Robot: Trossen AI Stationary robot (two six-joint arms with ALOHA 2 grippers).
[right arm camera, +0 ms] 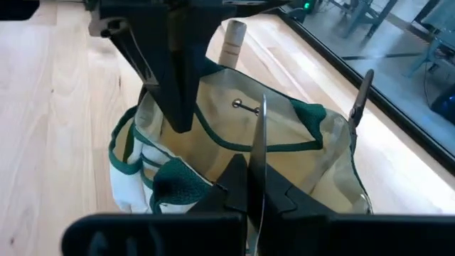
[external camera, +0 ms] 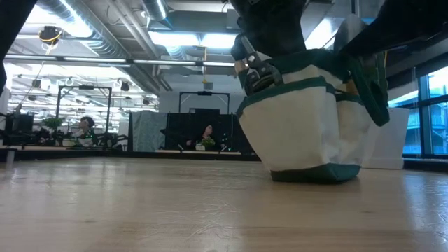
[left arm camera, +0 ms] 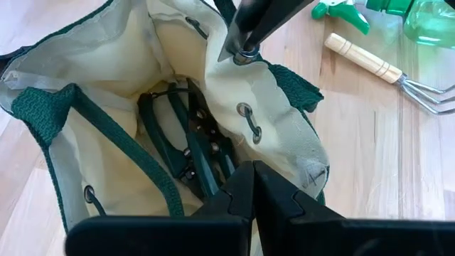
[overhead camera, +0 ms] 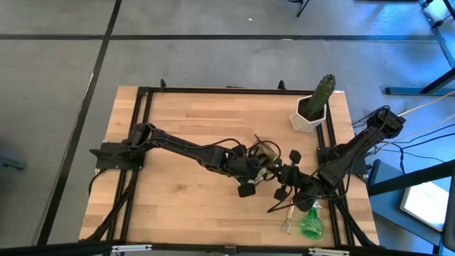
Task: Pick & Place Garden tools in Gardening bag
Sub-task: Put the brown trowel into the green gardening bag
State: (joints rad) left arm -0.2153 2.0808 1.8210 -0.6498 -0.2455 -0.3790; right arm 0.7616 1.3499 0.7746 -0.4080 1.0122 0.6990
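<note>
Gardening bag (overhead camera: 264, 152), centre of the table (overhead camera: 178, 206), pruners (left arm camera: 188, 146) lying inside: left gripper (left arm camera: 252, 192) pinching its rim to keep it open, right gripper (right arm camera: 249, 186) gripping a thin metal blade over the opening.

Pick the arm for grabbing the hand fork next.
Right, probably. The hand fork lies by the spray bottle on the right arm's side of the gardening bag; the right gripper, holding the thin metal blade, is nearer. The left gripper, shut, sits on the bag's other side.
</note>
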